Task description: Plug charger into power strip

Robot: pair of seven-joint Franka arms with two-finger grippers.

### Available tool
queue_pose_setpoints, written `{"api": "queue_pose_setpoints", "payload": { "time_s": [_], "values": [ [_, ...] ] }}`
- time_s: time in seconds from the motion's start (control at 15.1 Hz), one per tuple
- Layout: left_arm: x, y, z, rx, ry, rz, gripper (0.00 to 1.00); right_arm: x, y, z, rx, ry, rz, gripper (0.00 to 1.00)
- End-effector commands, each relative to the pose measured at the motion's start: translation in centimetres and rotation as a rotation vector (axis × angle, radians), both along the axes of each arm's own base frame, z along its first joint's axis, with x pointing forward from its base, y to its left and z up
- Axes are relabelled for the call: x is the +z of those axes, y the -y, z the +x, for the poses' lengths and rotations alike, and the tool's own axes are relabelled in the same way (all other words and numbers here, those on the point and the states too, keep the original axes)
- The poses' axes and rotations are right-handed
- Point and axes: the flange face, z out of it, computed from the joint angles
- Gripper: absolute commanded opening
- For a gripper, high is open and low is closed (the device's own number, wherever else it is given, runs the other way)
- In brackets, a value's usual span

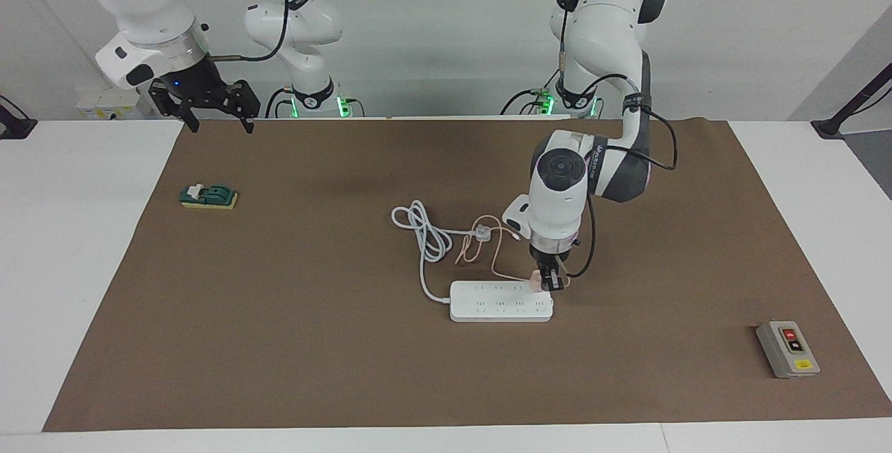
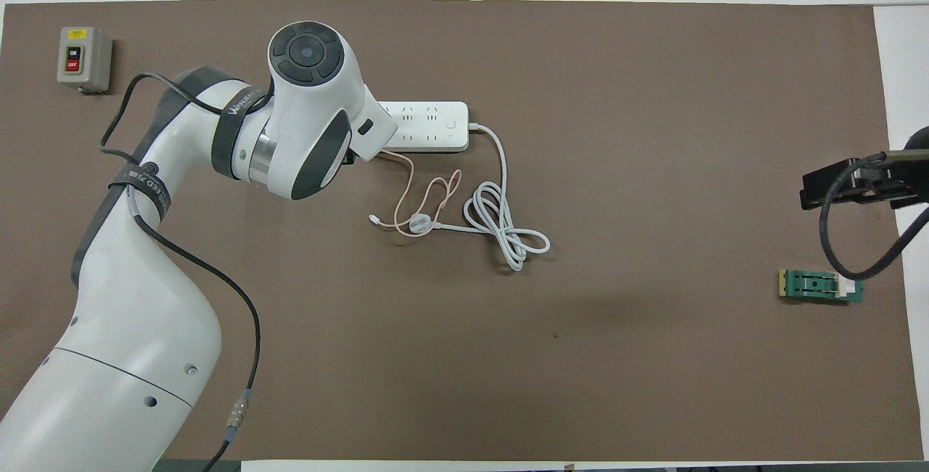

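Note:
The white power strip (image 1: 500,301) lies flat near the middle of the brown mat; in the overhead view only one end of the power strip (image 2: 428,125) shows past the left arm. My left gripper (image 1: 550,283) points straight down, shut on the pale pink charger (image 1: 536,279), which sits over the strip's end toward the left arm. The charger's thin pink cable (image 1: 488,247) trails toward the robots. In the overhead view the arm hides the charger and the left gripper. My right gripper (image 1: 217,124) waits open, raised over the mat's right edge.
The strip's thick white cord (image 1: 421,233) lies coiled nearer the robots, ending in a white plug (image 1: 483,233). A grey button box (image 1: 787,348) sits at the left arm's end, a green and yellow switch block (image 1: 208,196) at the right arm's end.

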Motion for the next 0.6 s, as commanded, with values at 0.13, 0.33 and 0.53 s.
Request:
{"api": "queue_pose_setpoints", "payload": {
  "time_s": [0.13,0.33,0.53],
  "values": [
    [-7.34,-1.49,2.31,0.118,-0.039,-0.047,0.00,0.22,0.34,-0.75,0.016,-0.001,0.011,1.00],
    [-7.52,-1.57,1.83,0.283,-0.087,-0.072,0.00,0.22,0.34,-0.75,0.016,-0.001,0.011,1.00],
    [-7.70,-1.33,1.41,0.285,-0.103,-0.036,0.00,0.22,0.34,-0.75,0.016,-0.001,0.011,1.00]
  ]
}}
